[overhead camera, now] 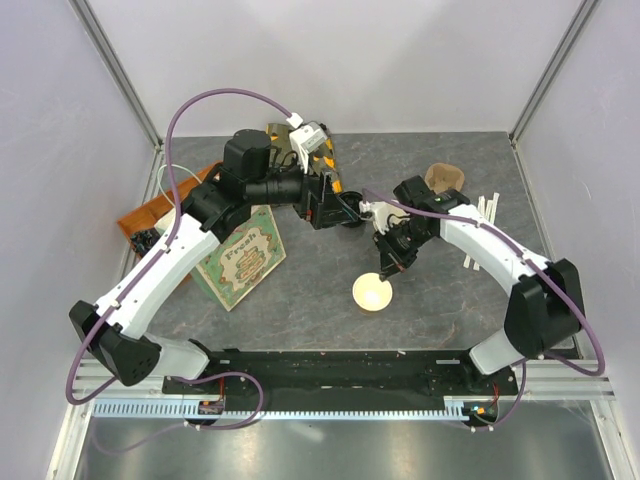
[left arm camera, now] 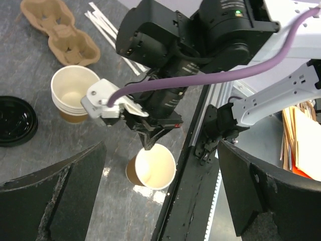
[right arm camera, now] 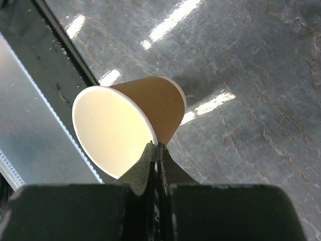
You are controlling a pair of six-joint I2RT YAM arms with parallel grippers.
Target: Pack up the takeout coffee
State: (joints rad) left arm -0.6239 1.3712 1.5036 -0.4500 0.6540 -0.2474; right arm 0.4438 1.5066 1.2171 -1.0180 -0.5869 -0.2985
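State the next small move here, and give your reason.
Probably the open left gripper should reach for the black lid lying on the table. The right gripper is shut on the rim of the brown cup, which has no lid yet.

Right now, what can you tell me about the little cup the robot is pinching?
It is a small brown paper cup, cream inside, with a thin rolled rim. It has no lid and looks empty. It seems to be held tilted above the grey table. The right gripper is shut on its rim, pinching the wall.
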